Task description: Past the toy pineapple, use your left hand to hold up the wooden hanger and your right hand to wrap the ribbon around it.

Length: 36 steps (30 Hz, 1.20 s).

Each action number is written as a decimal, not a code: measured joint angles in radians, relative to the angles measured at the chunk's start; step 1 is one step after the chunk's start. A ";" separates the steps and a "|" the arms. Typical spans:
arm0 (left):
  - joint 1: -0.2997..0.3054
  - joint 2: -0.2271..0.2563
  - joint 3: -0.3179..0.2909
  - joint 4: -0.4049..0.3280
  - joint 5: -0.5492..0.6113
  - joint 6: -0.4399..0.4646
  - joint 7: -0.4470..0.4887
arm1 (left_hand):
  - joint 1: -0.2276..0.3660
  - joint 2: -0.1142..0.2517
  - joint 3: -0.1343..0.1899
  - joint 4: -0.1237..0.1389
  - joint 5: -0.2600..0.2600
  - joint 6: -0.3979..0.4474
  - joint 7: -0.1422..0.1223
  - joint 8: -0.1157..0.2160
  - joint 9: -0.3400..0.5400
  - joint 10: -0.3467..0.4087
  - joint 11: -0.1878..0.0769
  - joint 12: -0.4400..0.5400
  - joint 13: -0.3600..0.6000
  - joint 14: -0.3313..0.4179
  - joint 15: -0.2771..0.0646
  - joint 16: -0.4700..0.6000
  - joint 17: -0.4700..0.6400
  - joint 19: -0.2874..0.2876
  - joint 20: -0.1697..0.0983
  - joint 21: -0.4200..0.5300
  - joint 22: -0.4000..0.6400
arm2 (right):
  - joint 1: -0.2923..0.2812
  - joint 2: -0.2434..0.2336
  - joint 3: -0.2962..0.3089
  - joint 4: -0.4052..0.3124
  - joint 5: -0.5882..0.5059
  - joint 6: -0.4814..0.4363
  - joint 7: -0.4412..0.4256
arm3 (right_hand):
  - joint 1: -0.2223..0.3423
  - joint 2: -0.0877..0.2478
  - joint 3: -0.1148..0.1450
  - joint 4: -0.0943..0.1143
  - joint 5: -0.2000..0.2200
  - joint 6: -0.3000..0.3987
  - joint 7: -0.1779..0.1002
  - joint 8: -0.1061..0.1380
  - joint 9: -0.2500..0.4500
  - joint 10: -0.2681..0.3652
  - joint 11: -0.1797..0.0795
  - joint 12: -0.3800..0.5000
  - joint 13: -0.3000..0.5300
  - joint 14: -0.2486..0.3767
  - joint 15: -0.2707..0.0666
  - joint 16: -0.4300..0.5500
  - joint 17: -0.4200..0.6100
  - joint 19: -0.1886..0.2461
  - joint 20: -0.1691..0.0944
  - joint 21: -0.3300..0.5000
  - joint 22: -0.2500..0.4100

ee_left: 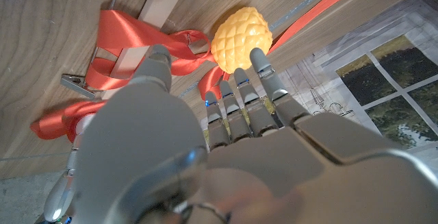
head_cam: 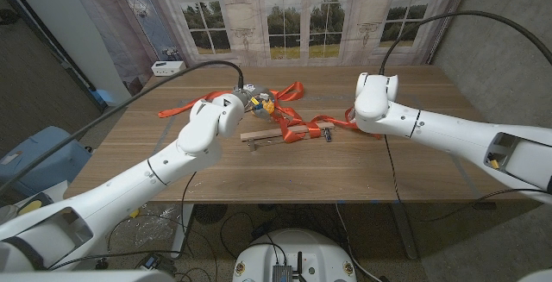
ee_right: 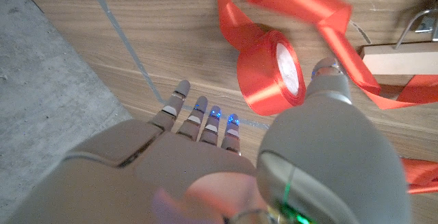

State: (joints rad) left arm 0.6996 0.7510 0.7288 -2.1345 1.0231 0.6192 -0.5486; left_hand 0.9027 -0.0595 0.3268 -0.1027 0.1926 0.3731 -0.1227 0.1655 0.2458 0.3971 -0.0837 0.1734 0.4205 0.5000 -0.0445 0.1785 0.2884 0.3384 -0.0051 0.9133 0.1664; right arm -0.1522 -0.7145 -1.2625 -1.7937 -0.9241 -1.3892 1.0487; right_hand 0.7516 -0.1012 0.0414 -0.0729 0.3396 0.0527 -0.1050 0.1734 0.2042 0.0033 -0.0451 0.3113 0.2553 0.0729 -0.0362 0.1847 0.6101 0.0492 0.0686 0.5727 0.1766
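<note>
Your left hand (ee_left: pixel 226 125) hovers empty with fingers spread, their tips just short of the toy pineapple (ee_left: pixel 241 40). The wooden hanger (head_cam: pixel 280 134) lies on the surface (head_cam: pixel 259 174), orange-red ribbon (head_cam: pixel 293 118) looped across it. Your right hand (ee_right: pixel 212 125), open and holding nothing, sits beside the ribbon roll (ee_right: pixel 270 73).

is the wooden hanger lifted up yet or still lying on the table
Lying on the table. In the head view the wooden hanger sits flat on the wood with orange ribbon draped over it; the left hand holds nothing, fingers spread above it.
</note>
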 measured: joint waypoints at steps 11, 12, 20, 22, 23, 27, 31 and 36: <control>0.057 0.010 -0.097 -0.018 -0.151 -0.041 0.085 | -0.100 0.106 -0.001 0.061 0.000 -0.036 0.020 0.013 -0.044 -0.023 0.045 0.012 -0.054 -0.046 -0.002 0.015 -0.037 0.003 0.072 -0.042 0.001 | -0.134 -0.060 0.202 -0.119 0.236 0.118 -0.156 | -0.047 0.036 -0.026 0.038 0.020 -0.004 0.047 0.016 -0.005 -0.002 0.039 -0.012 -0.005 -0.007 0.019 0.016 -0.012 0.022 0.028 -0.008 0.000; 0.059 0.011 -0.100 -0.019 -0.173 -0.046 0.100 | -0.100 0.113 0.003 0.061 -0.001 -0.045 0.013 0.013 -0.047 -0.026 0.046 0.012 -0.059 -0.059 -0.002 0.012 -0.042 -0.015 0.069 -0.052 0.001 | -0.153 -0.065 0.229 -0.131 0.278 0.139 -0.193 | -0.053 0.041 -0.031 0.043 0.020 -0.007 0.050 0.016 -0.005 -0.005 0.042 -0.018 -0.005 -0.017 0.027 0.016 -0.014 0.022 0.029 -0.012 0.000; 0.109 0.037 -0.163 -0.022 -0.336 -0.094 0.220 | -0.136 0.157 0.019 0.061 -0.008 -0.100 -0.018 0.008 -0.060 -0.073 0.052 0.012 -0.098 -0.132 0.004 0.006 -0.070 -0.103 0.046 -0.114 0.001 | -0.295 -0.093 0.403 -0.209 0.488 0.252 -0.439 | -0.070 0.033 -0.053 0.057 0.020 -0.006 0.050 0.019 -0.004 -0.020 0.056 -0.045 -0.007 -0.110 0.031 0.000 -0.059 -0.083 0.065 -0.085 -0.001; 0.119 0.043 -0.174 -0.022 -0.361 -0.104 0.244 | -0.137 0.158 0.019 0.061 -0.008 -0.105 -0.023 0.008 -0.062 -0.082 0.050 0.012 -0.101 -0.137 -0.001 0.006 -0.074 -0.112 0.048 -0.120 0.001 | -0.322 -0.096 0.431 -0.219 0.529 0.286 -0.501 | -0.072 0.031 -0.060 0.058 0.020 -0.006 0.050 0.019 -0.004 -0.020 0.056 -0.045 -0.009 -0.127 0.030 -0.003 -0.068 -0.097 0.079 -0.097 -0.005; 0.126 0.046 -0.180 -0.022 -0.393 -0.122 0.283 | -0.140 0.161 0.019 0.061 -0.008 -0.106 -0.024 0.008 -0.064 -0.082 0.050 0.012 -0.104 -0.142 0.002 0.006 -0.075 -0.113 0.047 -0.120 0.001 | -0.360 -0.100 0.470 -0.231 0.550 0.305 -0.534 | -0.073 0.030 -0.062 0.057 0.020 -0.006 0.050 0.025 -0.004 -0.020 0.056 -0.045 -0.009 -0.135 0.027 -0.004 -0.072 -0.102 0.084 -0.102 -0.005; 0.152 0.056 -0.207 -0.011 -0.457 -0.162 0.361 | -0.146 0.167 0.023 0.066 -0.008 -0.118 -0.025 0.008 -0.065 -0.088 0.055 0.012 -0.110 -0.153 0.004 0.006 -0.077 -0.114 0.046 -0.127 0.001 | -0.428 -0.102 0.539 -0.245 0.622 0.386 -0.651 | -0.082 0.035 -0.068 0.062 0.020 0.011 0.048 0.032 -0.008 -0.016 0.052 -0.049 -0.009 -0.138 0.024 -0.004 -0.085 -0.112 0.094 -0.108 -0.005; 0.176 0.062 -0.233 0.005 -0.514 -0.202 0.431 | -0.163 0.184 0.027 0.070 -0.008 -0.122 -0.022 0.008 -0.065 -0.099 0.066 0.012 -0.116 -0.157 0.000 0.006 -0.079 -0.115 0.047 -0.133 0.002 | -0.519 -0.099 0.633 -0.240 0.716 0.507 -0.798 | -0.091 0.044 -0.072 0.066 0.020 0.053 0.044 0.046 -0.009 0.011 0.050 -0.049 -0.014 -0.147 0.014 -0.004 -0.105 -0.085 0.098 -0.108 -0.005; 0.192 0.071 -0.257 0.032 -0.576 -0.245 0.494 | -0.173 0.210 0.037 0.080 -0.008 -0.131 -0.028 0.008 -0.065 -0.122 0.065 0.010 -0.128 -0.177 0.002 0.006 -0.084 -0.119 0.051 -0.140 0.004 | -0.591 -0.094 0.709 -0.207 0.832 0.669 -0.961 | -0.101 0.054 -0.076 0.070 0.020 0.067 0.044 0.046 -0.009 0.013 0.049 -0.049 -0.018 -0.150 0.012 -0.002 -0.131 -0.040 0.087 -0.108 -0.004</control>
State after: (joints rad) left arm 0.8921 0.8221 0.4723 -2.1022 0.4476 0.3743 -0.0545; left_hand 0.7294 0.1507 0.3643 -0.0228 0.1845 0.2416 -0.1507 0.1730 0.1812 0.2753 -0.0190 0.1836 0.2926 0.3228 -0.0423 0.1849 0.2043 0.2191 0.0463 0.7735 0.1702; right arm -0.7431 -0.8081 -0.5532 -2.0006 -0.0923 -0.7199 0.0879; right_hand 0.6503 -0.0469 -0.0343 -0.0024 0.3593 0.1193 -0.0615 0.2192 0.1951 0.0163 0.0036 0.2621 0.2368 -0.0769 -0.0246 0.1829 0.4786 0.0096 0.1553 0.4645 0.1721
